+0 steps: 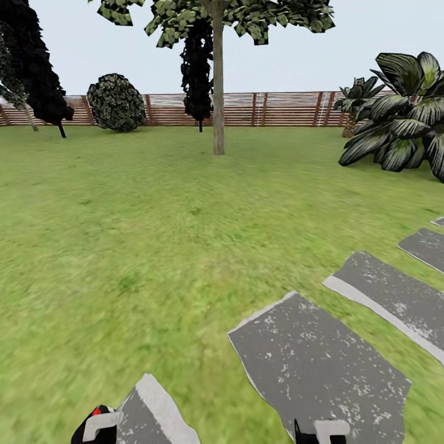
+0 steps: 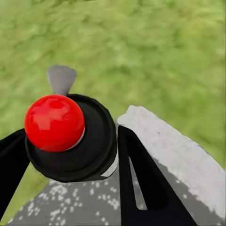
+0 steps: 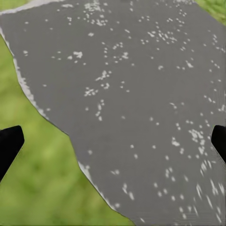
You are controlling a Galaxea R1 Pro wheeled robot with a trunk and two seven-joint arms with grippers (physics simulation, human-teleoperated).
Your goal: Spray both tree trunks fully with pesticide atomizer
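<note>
A garden scene seen from the robot's head: a wide green grass lawn point(image 1: 154, 234) stretches ahead to a brown slatted wooden fence point(image 1: 277, 108) along the far edge. One tall tree point(image 1: 217, 18) stands straight ahead near the fence, its pale bare tree trunk point(image 1: 218, 92) rising to a dark green blocky crown. A narrow near-black tree point(image 1: 197, 68) stands just behind and to its left, a round shrub point(image 1: 116, 102) sits by the fence further left, and large striped-leaf plants point(image 1: 401, 117) fill the right side. Grey stepping stones point(image 1: 320, 364) curve across the lower right of the lawn. At the bottom edge, the left tool point(image 1: 98, 427) appears low on the left with a spot of red at it, over another stone point(image 1: 154, 413), and the right tool point(image 1: 320, 433) just pokes in at the lower right. In the left wrist view, the left tool point(image 2: 70, 155) holds the pesticide atomizer point(image 2: 70, 136): its round red top and black collar sit between the two black fingers point(image 2: 141, 183), with a grey nozzle pointing away over grass. In the right wrist view, the right tool point(image 3: 113, 141) is spread wide, its black fingertips point(image 3: 9, 143) at opposite edges, nothing between them, above a speckled grey stone point(image 3: 127, 94).
</note>
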